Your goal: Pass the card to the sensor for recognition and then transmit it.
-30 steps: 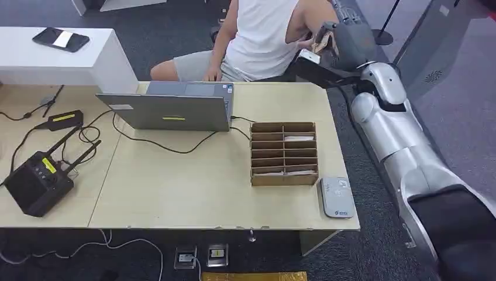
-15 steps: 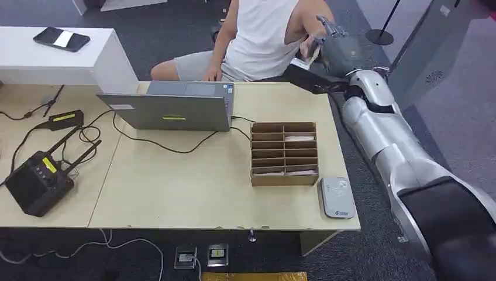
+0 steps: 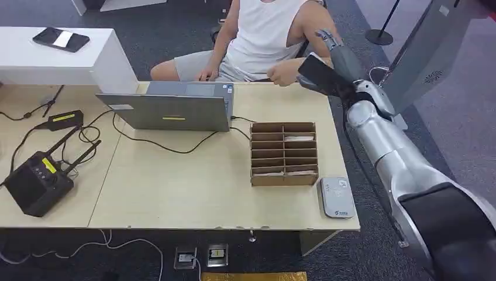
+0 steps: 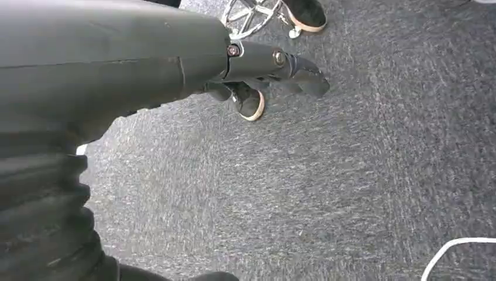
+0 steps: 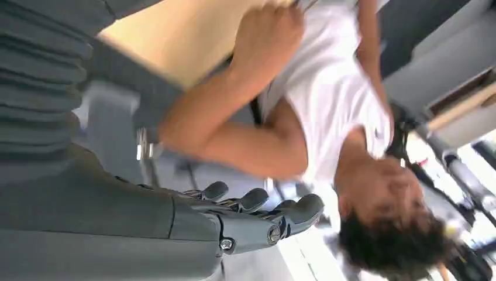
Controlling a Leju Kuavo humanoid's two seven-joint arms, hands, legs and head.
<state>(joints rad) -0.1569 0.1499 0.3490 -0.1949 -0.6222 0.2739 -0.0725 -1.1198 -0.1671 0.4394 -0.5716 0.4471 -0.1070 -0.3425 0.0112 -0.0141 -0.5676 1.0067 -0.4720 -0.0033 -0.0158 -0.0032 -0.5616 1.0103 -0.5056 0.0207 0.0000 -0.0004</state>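
Note:
My right hand point(image 3: 338, 60) is raised past the table's far right corner, beside a seated person point(image 3: 263, 35). Its fingers point(image 5: 263, 209) are stretched out with nothing between them. The person's closed hand point(image 3: 285, 74) rests at the table's far edge, a short way from my hand; I cannot tell whether it holds a card. The grey card sensor point(image 3: 337, 198) lies at the table's near right corner. White cards point(image 3: 298, 139) sit in a cardboard slot organiser point(image 3: 284, 153). My left hand point(image 4: 275, 63) hangs over the carpet, fingers extended and holding nothing.
A laptop point(image 3: 169, 108) stands open mid-table with cables running from it. A black router point(image 3: 38, 181) and a power adapter point(image 3: 64, 119) are at the left. A white counter point(image 3: 76, 58) with a phone stands at the far left. A grey panel point(image 3: 433, 47) rises at the right.
One second ago my right hand held a white card up at the person's hand. Now my hand is lower and holds nothing, and the person's hand has drawn back to the table's edge.

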